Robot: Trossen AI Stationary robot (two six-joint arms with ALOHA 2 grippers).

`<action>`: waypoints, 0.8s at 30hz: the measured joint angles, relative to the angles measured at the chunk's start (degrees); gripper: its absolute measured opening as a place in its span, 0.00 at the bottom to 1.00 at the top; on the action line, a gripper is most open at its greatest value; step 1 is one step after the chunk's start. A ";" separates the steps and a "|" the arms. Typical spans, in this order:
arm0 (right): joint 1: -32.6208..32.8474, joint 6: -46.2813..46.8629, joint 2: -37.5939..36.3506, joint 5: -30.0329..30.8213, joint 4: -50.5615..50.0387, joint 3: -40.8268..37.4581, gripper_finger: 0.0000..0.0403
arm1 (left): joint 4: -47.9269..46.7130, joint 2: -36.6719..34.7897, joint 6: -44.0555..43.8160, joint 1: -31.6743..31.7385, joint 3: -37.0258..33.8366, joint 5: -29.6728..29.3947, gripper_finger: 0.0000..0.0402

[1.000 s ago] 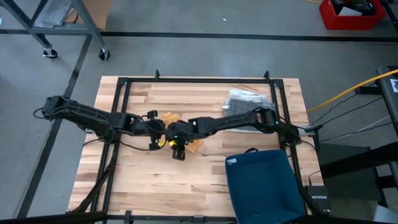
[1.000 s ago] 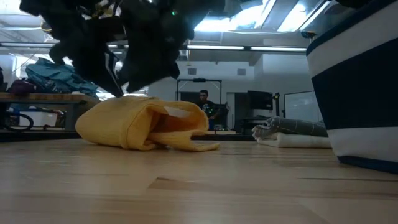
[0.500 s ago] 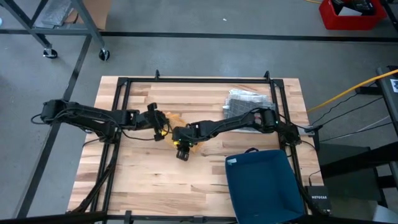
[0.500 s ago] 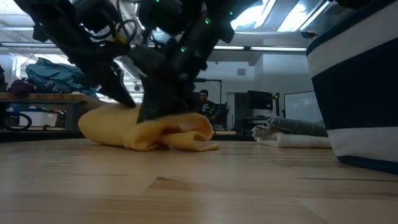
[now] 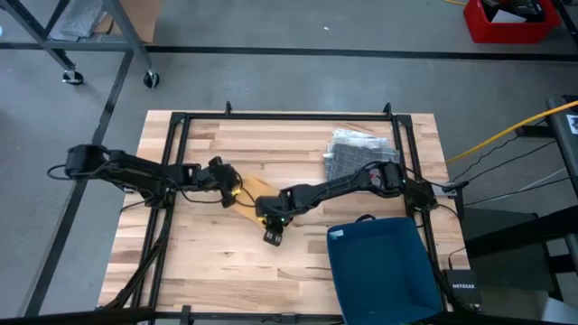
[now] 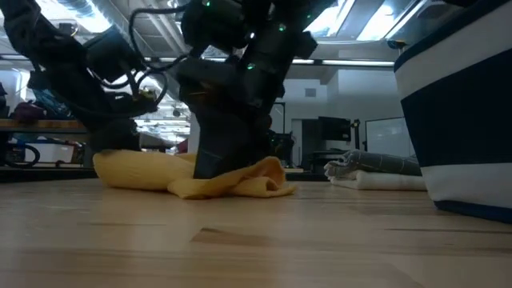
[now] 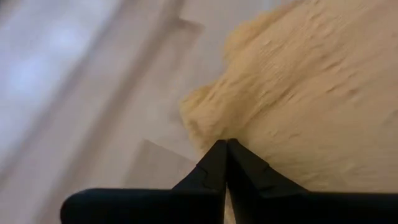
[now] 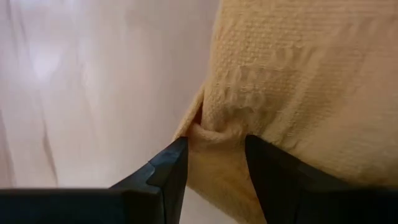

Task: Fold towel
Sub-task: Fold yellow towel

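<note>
Pale butcher-block wood is the table (image 5: 208, 262) under both of my arms, framed by a black metal rail along its edges. Off to the side of my right arm, near the front corner, stands a dark blue bin (image 5: 384, 269), well apart from my fingers; in the low view it fills the edge of the picture as a wall of broad navy and whitish stripes. Beyond my right arm, toward the far edge, lies a grey folded cloth (image 5: 359, 149), and the low view shows it as a low grey heap (image 6: 376, 170) on the wood. The yellow towel (image 5: 253, 192) lies crumpled at the middle of the table, between my two grippers, sagging flat on the wood (image 6: 200, 176). My left gripper (image 5: 231, 188) sits at one end of it, the two fingers (image 7: 211, 165) pressed together into a single point with the towel's edge (image 7: 298, 93) right at their tips; whether any cloth is pinched between them I cannot tell. My right gripper (image 5: 271, 217) is down at the towel's other end, nearer the front of the table, its fingers (image 8: 168, 168) partly apart with a bunched fold of the yellow weave (image 8: 298, 81) gathered between them and touching both. In the low view both arms come down onto the towel from above, side by side.
</note>
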 joint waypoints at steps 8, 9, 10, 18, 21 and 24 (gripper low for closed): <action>2.90 -11.51 -0.35 0.00 -8.47 0.19 0.41 | 0.49 3.28 -5.76 -2.86 -0.12 9.24 0.00; 3.06 -11.70 -0.35 -0.03 -8.97 0.22 0.41 | 0.47 3.28 -6.44 -3.39 -0.12 9.54 0.01; 3.10 -11.72 -0.35 0.02 -9.08 0.21 0.41 | 0.49 3.30 -6.79 -3.85 -0.12 9.49 0.01; 3.14 -13.89 0.31 2.79 -11.47 5.48 0.41 | 0.34 3.35 -13.19 -4.09 -0.12 10.03 0.02; 3.14 -15.17 0.20 6.01 -14.96 9.34 0.41 | 0.30 3.35 -13.44 -3.77 -0.13 10.06 0.02; 3.10 -15.52 0.21 9.14 -20.30 12.96 0.41 | 0.27 3.37 -11.63 -3.72 -0.14 10.05 0.02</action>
